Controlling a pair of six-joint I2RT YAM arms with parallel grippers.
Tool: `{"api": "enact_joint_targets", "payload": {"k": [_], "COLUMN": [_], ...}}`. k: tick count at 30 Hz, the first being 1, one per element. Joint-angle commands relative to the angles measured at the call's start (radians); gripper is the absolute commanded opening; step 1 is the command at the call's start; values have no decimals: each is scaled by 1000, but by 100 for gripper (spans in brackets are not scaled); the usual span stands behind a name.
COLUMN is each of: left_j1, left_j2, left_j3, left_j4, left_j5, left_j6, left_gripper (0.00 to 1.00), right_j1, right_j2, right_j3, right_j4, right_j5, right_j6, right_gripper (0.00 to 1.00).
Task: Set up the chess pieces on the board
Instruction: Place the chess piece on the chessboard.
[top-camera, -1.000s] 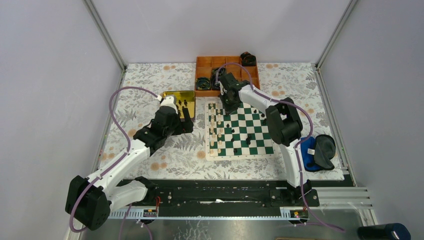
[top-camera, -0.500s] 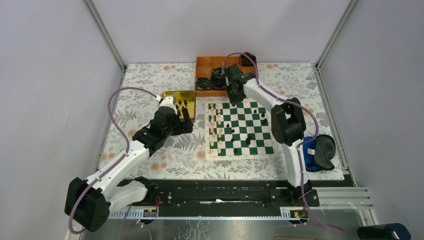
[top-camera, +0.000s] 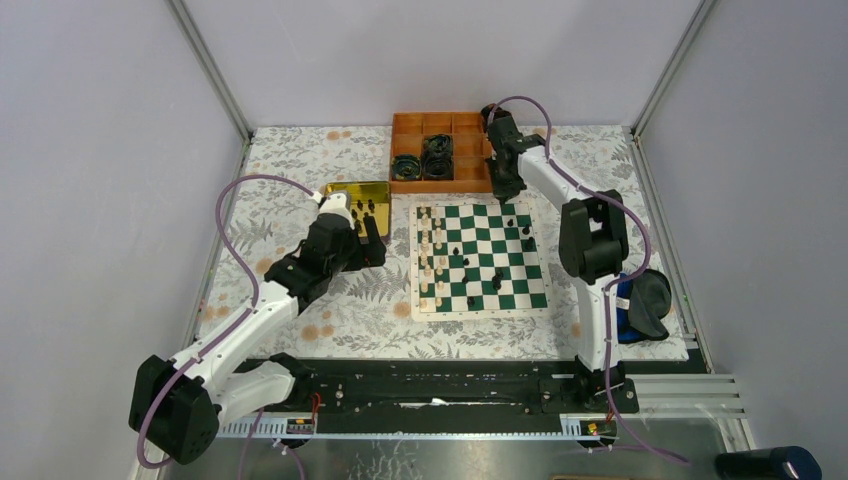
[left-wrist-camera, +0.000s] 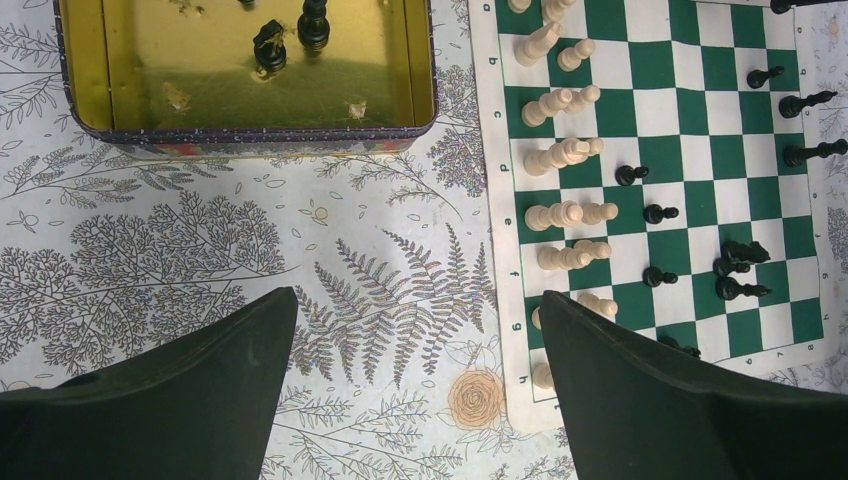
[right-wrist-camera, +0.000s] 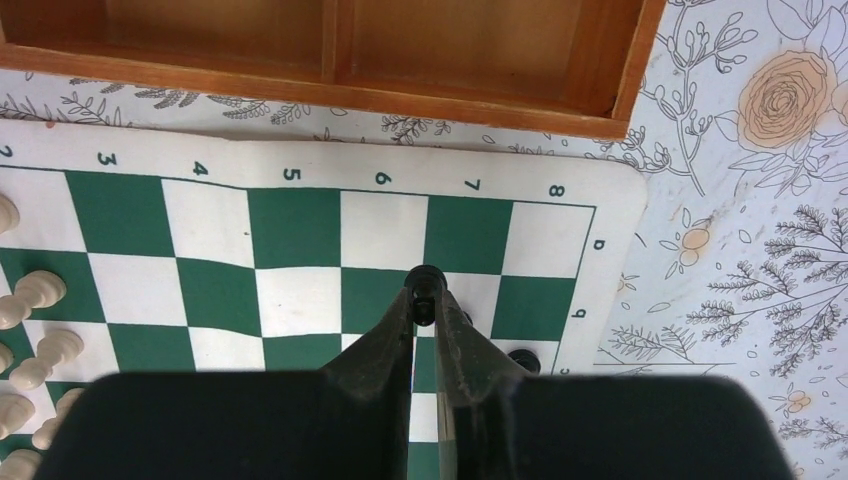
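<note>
Two fingers of the right gripper (right-wrist-camera: 425, 300) are clenched on a black chess piece (right-wrist-camera: 427, 283), which is held at the far right corner of the board (right-wrist-camera: 293, 228), just in front of the orange tray (right-wrist-camera: 330, 92). Along the board's left edge cream chess pieces (left-wrist-camera: 560, 155) are lined up, and black ones (left-wrist-camera: 650, 213) are scattered across its middle and right. The left gripper (left-wrist-camera: 415, 300) is spread wide over the tablecloth (left-wrist-camera: 200, 250), between the board and the yellow tin (left-wrist-camera: 250, 135), in which several black pieces (left-wrist-camera: 268, 45) are seen standing.
</note>
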Motion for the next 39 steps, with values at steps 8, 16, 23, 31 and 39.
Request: {"api": "enact_joint_targets", "payload": {"k": [8, 16, 23, 31, 39], "left_j1": [-5, -5, -5, -5, -5], "left_j2": [2, 8, 11, 18, 22], "left_j3": [-5, -6, -5, -1, -3], "left_j4": [19, 20, 20, 22, 24], "left_j5": [-20, -20, -20, -20, -17], "left_j6": [16, 16, 15, 9, 3], "left_gripper": [99, 99, 99, 99, 99], "right_j1": [-32, -50, -61, -64, -64], "right_j2": [21, 48, 64, 78, 82], "right_j3": [28, 30, 35, 32, 28], "right_j4": [-17, -14, -13, -10, -7], "right_j5": [11, -1, -15, -45, -54], "right_j6": [21, 21, 19, 21, 18], "right_gripper": [5, 5, 6, 9, 16]}}
